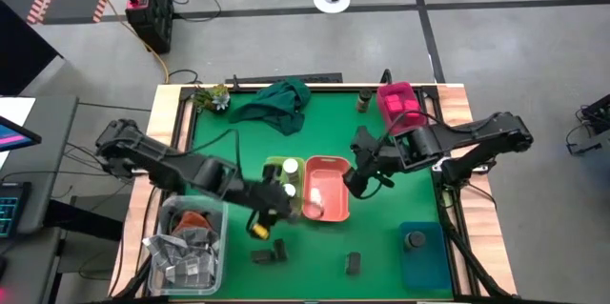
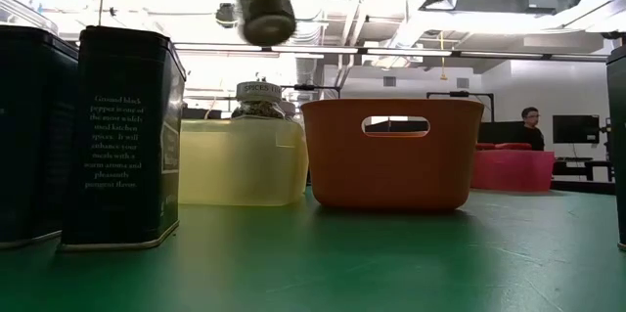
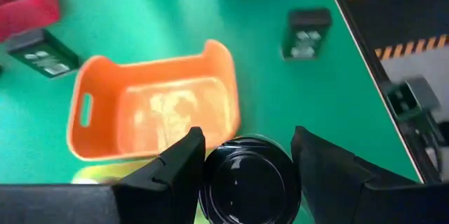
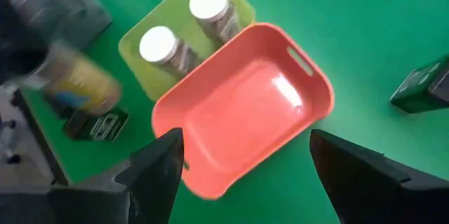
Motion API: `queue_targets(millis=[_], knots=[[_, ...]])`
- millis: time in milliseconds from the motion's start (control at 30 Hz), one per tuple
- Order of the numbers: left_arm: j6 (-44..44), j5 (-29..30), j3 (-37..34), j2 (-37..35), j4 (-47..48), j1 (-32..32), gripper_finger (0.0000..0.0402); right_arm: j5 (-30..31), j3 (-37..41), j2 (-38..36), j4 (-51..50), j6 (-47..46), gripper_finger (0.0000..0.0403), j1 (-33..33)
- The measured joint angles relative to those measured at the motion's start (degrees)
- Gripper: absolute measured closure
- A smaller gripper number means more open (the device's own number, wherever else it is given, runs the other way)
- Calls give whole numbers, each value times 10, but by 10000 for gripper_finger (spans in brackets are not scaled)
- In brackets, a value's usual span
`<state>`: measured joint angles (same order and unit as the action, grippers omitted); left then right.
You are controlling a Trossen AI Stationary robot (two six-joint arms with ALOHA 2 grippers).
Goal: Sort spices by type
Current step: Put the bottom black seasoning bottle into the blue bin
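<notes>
Left end effector clenched on a dark round jar w/ glossy black lid, held in the air above the near edge of the yellow-green bin; jar's label looks yellow in the right wrist view. That bin is translucent plastic, rectangular, and holds two white-topped round jars side by side. Touching its side is the orange bin: smooth plastic, rounded corners, slot handle, empty. Right end effector released, fingers wide apart, hovering over the orange bin's right rim. Dark grey blocky packs, flat-sided w/ printed text, stand on the green counter nr front edge, apart from the bins. Pink bin sits at back right, blue tray at front right. Open green surface between the bins and the front packs.
</notes>
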<state>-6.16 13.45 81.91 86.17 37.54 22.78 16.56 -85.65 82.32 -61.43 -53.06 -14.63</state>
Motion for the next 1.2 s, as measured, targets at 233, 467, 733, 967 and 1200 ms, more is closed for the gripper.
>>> queue_targets(millis=[233,467,733,967,1200], knots=[[17,-51,0,1,-55,-75,203,-39,-14,0,-60,-19,70,-48],[48,-110,0,1,-79,-143,203,-43,-14,-6,-96,-86,70,-108],[53,-152,0,1,-122,-198,203,-12,-6,-6,-91,-140,70,-159],[54,-154,0,2,-121,-200,203,9,-6,-6,-103,-160,70,-163],[26,-145,61,0,-67,-202,203,-10,-6,27,-56,-60,70,-106]])
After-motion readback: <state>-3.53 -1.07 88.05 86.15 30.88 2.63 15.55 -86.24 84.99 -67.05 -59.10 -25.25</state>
